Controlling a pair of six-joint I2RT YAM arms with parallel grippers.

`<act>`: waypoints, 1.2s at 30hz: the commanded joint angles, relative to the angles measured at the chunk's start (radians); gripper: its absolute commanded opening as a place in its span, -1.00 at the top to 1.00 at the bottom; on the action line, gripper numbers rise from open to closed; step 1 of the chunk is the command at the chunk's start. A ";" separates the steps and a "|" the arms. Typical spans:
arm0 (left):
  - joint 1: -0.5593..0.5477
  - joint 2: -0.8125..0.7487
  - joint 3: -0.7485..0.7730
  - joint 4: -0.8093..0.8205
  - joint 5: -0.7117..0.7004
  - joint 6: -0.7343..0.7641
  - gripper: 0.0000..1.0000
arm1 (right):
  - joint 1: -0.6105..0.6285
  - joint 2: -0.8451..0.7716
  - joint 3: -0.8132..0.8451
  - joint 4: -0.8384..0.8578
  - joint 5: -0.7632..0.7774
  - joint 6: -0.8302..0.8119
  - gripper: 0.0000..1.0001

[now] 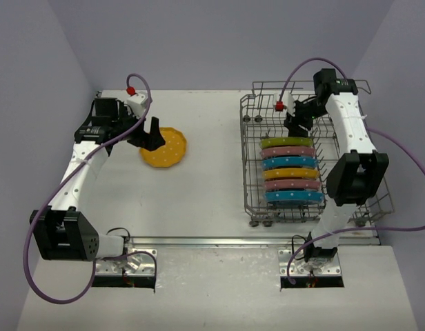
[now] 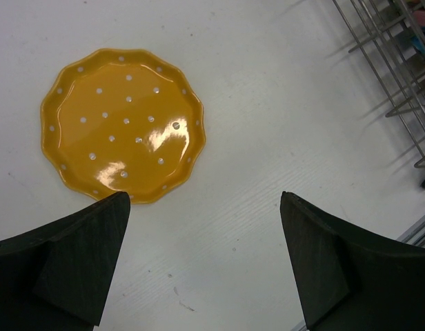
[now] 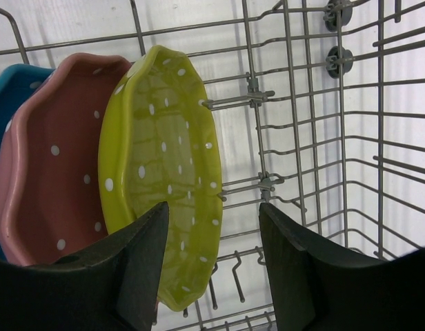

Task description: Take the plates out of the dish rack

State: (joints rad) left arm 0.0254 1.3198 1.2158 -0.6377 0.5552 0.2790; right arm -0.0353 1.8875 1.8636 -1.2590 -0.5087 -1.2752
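The grey wire dish rack (image 1: 255, 165) stands on the right and holds several plates on edge in a row: lime green (image 1: 287, 141) at the back, then pink, blue, orange-yellow, pink and blue (image 1: 294, 196) at the front. One orange-yellow plate (image 1: 164, 147) lies flat on the table at the left; it also shows in the left wrist view (image 2: 123, 123). My left gripper (image 1: 151, 134) is open and empty, just beside that plate. My right gripper (image 1: 294, 125) is open above the rack's back end, its jaws just behind the rim of the lime green plate (image 3: 167, 172) without touching it.
Upright tines and cross wires (image 3: 268, 186) fill the rack behind the green plate. The pink plate (image 3: 50, 155) stands close against the green one. The rack's raised sides (image 1: 357, 89) surround my right arm. The rack's near corner (image 2: 406, 83) shows in the left wrist view.
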 commanded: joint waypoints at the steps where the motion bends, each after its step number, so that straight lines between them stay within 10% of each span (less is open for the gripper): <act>1: -0.005 -0.001 0.003 0.044 0.020 -0.009 -0.77 | 0.002 -0.036 -0.038 -0.249 -0.004 -0.007 -0.17; 13: -0.005 -0.026 -0.015 0.041 0.029 -0.017 -0.82 | -0.001 -0.026 0.265 -0.249 -0.081 0.070 -0.22; 36: -0.015 -0.037 0.004 0.026 0.045 -0.034 -0.88 | 0.010 -0.067 0.016 -0.247 0.040 -0.038 -0.21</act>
State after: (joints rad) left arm 0.0203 1.3201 1.1968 -0.6328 0.5739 0.2524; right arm -0.0341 1.7873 1.8721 -1.3479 -0.4873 -1.2864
